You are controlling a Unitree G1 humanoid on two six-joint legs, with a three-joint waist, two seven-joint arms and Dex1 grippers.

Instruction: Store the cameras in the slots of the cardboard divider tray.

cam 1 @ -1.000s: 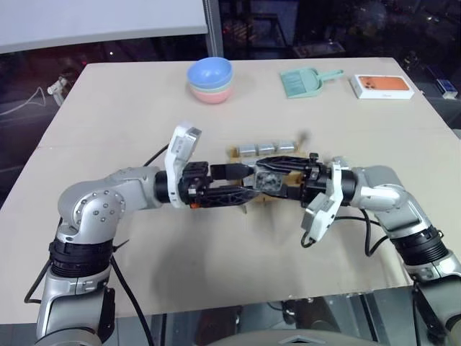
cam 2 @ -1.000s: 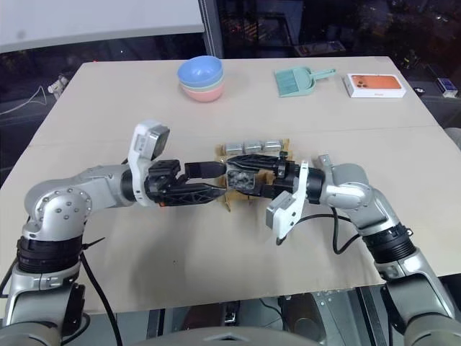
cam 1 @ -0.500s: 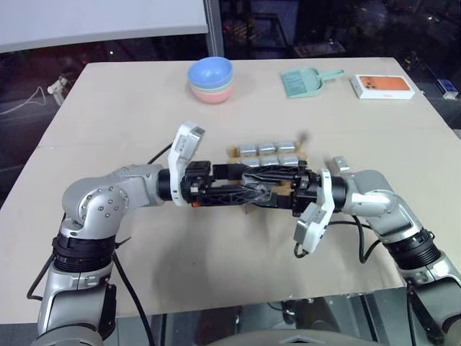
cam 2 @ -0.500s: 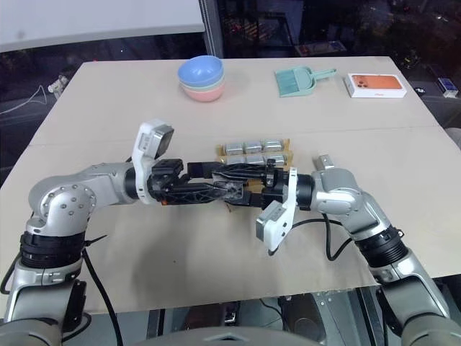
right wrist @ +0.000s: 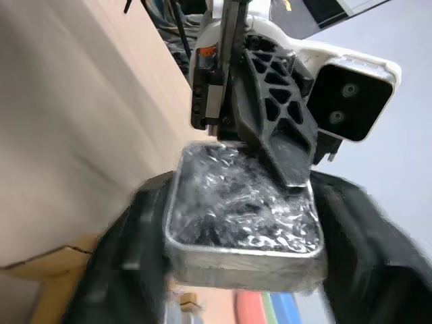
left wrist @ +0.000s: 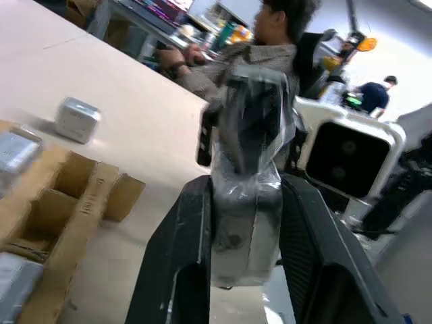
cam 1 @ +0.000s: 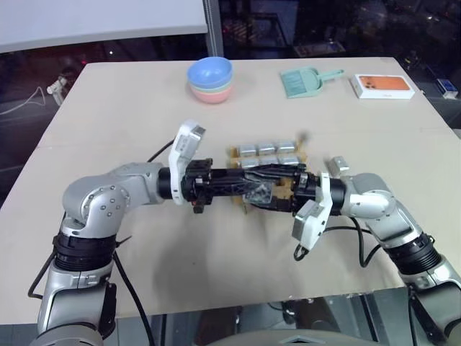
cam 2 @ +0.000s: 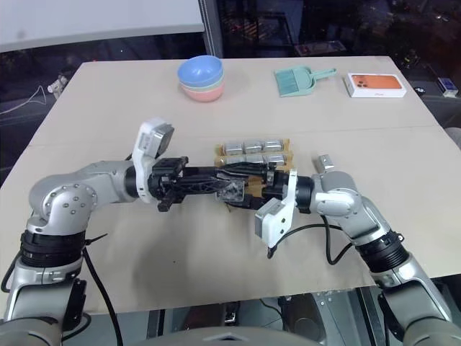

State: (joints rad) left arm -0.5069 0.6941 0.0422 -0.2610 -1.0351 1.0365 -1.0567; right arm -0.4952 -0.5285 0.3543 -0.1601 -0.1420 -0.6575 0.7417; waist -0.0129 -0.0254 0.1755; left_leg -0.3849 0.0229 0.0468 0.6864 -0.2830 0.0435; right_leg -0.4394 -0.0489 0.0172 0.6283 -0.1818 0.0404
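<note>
A silver camera (cam 1: pixel 258 191) wrapped in clear film hangs in the air just in front of the cardboard divider tray (cam 1: pixel 233 152). My left gripper (cam 1: pixel 268 186) reaches in from the left and is shut on it, clamping the camera (left wrist: pixel 246 202) between both fingers. My right gripper (cam 1: pixel 250 197) comes from the right. Its fingers flank the same camera (right wrist: pixel 243 202) and stand open. Several more cameras (cam 1: pixel 268 148) fill the tray's back slots. Another camera (cam 1: pixel 337 165) lies loose on the table to the right of the tray.
Stacked blue, green and pink bowls (cam 1: pixel 210 79), a green dustpan (cam 1: pixel 306 81) and an orange-and-white box (cam 1: pixel 382 86) sit along the far edge of the table. People (left wrist: pixel 270 40) are behind the table in the left wrist view.
The right gripper moved slightly to the left with the camera. The left gripper's fingers closed onto it, and the right gripper's fingers spread away from its sides.
</note>
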